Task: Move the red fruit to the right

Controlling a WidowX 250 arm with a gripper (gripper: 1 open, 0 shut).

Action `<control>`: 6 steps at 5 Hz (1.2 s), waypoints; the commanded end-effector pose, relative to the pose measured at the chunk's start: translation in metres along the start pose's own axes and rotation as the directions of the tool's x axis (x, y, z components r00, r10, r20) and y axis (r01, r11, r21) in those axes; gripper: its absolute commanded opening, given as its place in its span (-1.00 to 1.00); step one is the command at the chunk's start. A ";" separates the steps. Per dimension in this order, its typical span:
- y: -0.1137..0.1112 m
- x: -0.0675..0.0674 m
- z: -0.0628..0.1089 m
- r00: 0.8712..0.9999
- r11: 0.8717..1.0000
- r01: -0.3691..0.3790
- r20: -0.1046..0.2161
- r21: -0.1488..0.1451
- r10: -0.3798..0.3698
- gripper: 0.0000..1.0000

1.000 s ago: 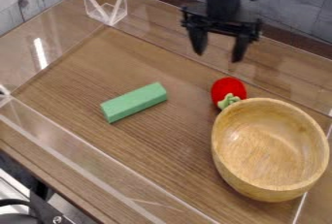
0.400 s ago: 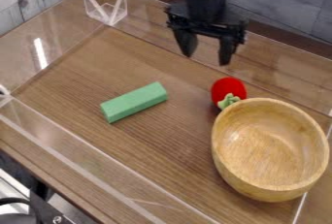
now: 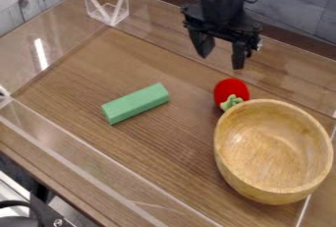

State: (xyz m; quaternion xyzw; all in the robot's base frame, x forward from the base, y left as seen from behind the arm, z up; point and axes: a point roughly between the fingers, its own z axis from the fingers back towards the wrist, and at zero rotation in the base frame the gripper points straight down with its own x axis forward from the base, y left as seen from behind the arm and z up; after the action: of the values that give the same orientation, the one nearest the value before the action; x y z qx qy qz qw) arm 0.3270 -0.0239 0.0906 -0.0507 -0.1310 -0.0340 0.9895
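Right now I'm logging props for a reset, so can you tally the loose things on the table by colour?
Red: 1, the red fruit
Green: 1, the flat green block
Wood-coloured: 1, the wooden bowl
Total: 3

There is only one view. The camera stands high at the near side and looks down at an angle across the wooden tabletop (image 3: 118, 69). It is at middle distance: the clear wall panels (image 3: 105, 7) show at the far left, and the arm enters from the far edge.
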 end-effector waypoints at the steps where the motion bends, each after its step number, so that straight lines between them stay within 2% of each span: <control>1: 0.008 0.020 0.021 0.997 0.999 0.037 0.071 0.009 -0.038 1.00; 2: 0.017 0.024 0.029 0.995 0.998 0.053 0.080 0.020 -0.055 1.00; 3: 0.016 0.018 0.030 0.997 1.000 0.001 0.078 0.031 -0.003 -1.00; 4: 0.008 0.014 0.030 0.996 0.998 -0.033 0.078 0.052 0.029 1.00; 5: -0.002 0.007 0.024 0.997 0.997 -0.055 0.050 0.060 0.052 1.00; 6: 0.008 -0.001 0.025 0.999 0.998 -0.024 0.028 0.055 0.022 1.00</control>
State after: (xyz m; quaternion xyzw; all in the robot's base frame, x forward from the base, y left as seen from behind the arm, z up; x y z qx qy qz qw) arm 0.3154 -0.0127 0.0926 -0.0254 -0.1113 -0.0122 0.9934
